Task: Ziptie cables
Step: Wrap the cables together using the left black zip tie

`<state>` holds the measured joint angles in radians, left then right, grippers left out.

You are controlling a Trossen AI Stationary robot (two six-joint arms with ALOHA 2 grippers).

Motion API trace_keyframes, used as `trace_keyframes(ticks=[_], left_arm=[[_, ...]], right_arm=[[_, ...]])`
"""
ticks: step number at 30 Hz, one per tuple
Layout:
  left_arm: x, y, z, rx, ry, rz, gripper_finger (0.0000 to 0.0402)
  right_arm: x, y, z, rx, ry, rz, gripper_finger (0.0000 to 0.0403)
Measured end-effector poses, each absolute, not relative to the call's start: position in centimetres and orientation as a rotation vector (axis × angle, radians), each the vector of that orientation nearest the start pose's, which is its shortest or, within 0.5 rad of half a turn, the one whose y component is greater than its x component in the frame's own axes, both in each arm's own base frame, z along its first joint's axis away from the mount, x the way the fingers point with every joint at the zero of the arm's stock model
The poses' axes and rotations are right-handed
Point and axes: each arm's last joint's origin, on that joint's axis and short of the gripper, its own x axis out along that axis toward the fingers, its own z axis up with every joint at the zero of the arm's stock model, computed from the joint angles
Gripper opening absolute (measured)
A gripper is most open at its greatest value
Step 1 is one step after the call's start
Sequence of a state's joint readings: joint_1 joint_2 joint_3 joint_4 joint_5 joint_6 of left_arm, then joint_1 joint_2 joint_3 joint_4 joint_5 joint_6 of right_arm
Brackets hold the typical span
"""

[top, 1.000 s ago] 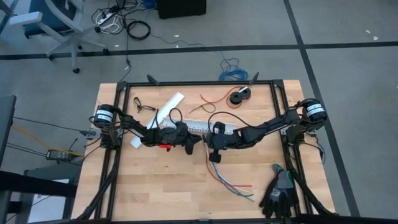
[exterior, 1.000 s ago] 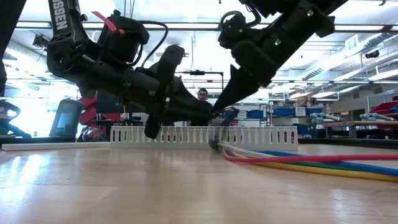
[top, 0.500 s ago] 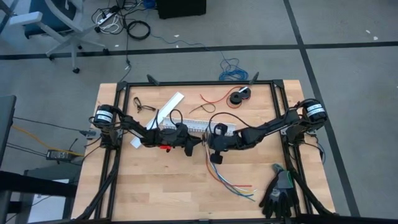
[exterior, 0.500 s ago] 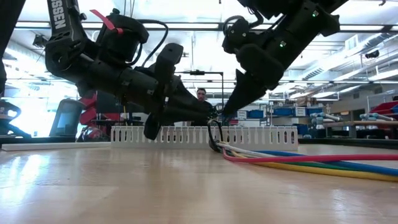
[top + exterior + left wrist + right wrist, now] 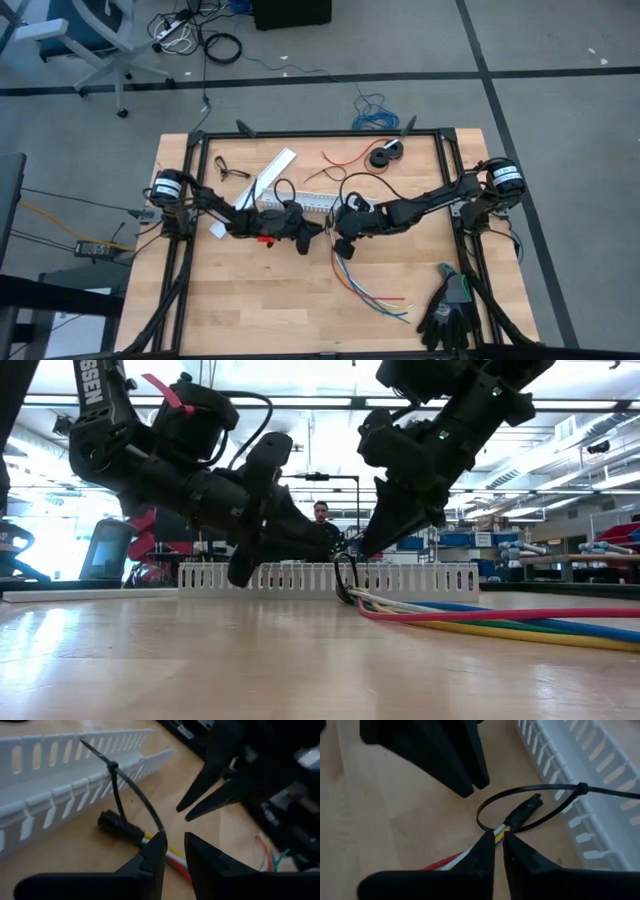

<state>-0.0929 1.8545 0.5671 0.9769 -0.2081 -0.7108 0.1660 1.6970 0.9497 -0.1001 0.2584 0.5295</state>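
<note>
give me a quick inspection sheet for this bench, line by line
surface: wooden table inside a black frame.
job's things: coloured cables lie on the table; a black zip tie is looped around their black-sleeved end.
clutter: white slotted duct, black gloves, black tape roll, thin red wire.
grippers: left gripper is empty beside the zip tie's loop, jaws part open; right gripper is in the air above the cables, jaws nearly closed.
cables: fan out toward the table's front right.
surroundings: office chair and cords on the floor; a person far behind.
</note>
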Motion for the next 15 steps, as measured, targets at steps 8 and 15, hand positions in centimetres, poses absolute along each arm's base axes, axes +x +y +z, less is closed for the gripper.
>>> trace_keyframes(ticks=[8, 15], left_arm=[[30.9, -3.0, 10.6, -0.472, 0.307, 0.193, 0.0061], [30.8, -3.1, 10.1, -0.197, 0.398, 0.137, 0.0058]], right_arm=[[33.1, 5.1, 16.9, 0.282, 0.811, -0.294, 0.009], [32.7, 6.0, 16.7, 0.246, 0.848, -0.275, 0.01]])
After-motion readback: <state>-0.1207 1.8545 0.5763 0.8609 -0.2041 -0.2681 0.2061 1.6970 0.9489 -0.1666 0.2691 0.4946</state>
